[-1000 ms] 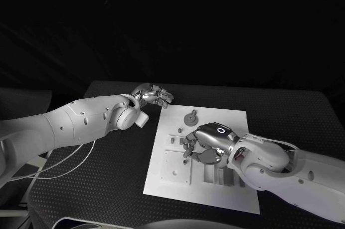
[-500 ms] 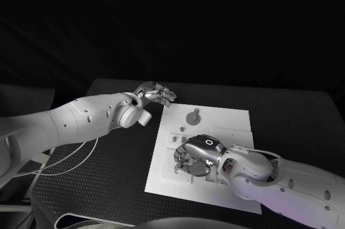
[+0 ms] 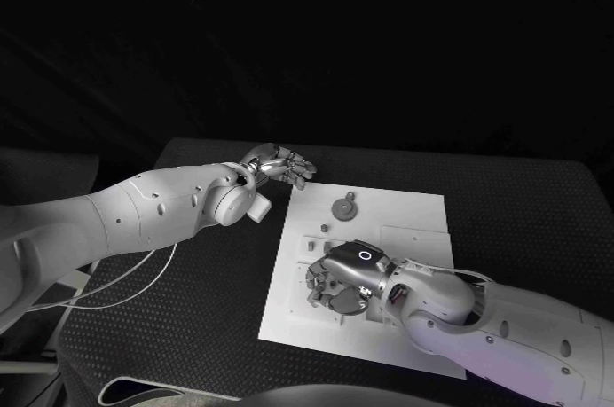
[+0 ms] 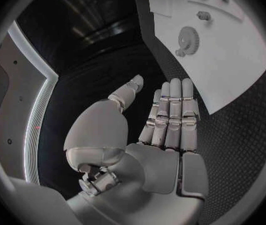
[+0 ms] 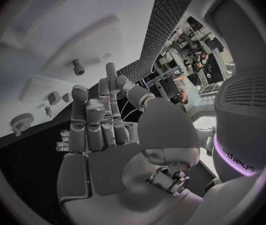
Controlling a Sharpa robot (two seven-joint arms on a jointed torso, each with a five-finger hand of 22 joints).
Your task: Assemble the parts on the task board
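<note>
The white task board (image 3: 407, 214) lies in the middle of the black table. A round toothed grey part (image 3: 344, 209) sits near its far edge, also seen as the gear (image 4: 187, 37) and the gear (image 5: 22, 121). A small peg (image 5: 78, 67) stands in the board. My right hand (image 3: 343, 279) hovers over the board's left middle, fingers bent down toward the recesses; nothing shows between the fingers (image 5: 89, 120). My left hand (image 3: 279, 166) hangs beside the board's far left corner, its fingers (image 4: 173, 112) straight, side by side and empty.
Small fittings (image 3: 311, 244) stand on the board just beyond my right hand. White cables (image 3: 122, 287) lie off the table's left edge. Bare black tabletop (image 3: 512, 203) stretches right of the board.
My right hand has slid toward me and leftward across the board, from its middle to its left middle. My left hand has barely moved.
</note>
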